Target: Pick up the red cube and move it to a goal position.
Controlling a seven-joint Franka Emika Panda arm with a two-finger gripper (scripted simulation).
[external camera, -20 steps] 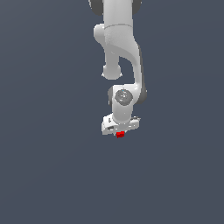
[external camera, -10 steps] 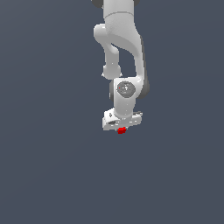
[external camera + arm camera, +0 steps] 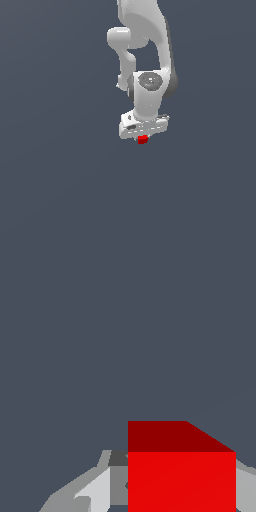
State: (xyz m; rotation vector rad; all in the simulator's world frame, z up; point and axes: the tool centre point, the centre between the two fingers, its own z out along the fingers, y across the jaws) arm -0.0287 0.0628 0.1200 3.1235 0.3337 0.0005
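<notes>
The red cube (image 3: pixel 143 139) is a tiny bright red block held just under the white gripper (image 3: pixel 143 138) in the exterior view, lifted off the grey surface. The white arm hangs down from the top of that view, with its hand above the cube. In the wrist view the red cube (image 3: pixel 181 471) fills the space between the two grey fingers (image 3: pixel 95 491), which press on its sides. The gripper is shut on the cube. The fingertips themselves are mostly hidden by the cube and the hand.
A plain dark grey surface (image 3: pixel 60 200) spreads all around under the arm. No other object or goal marker shows in either view.
The arm has risen and shifted slightly toward the exterior view's right, carrying the red cube higher above the surface. The grip on the cube has not changed.
</notes>
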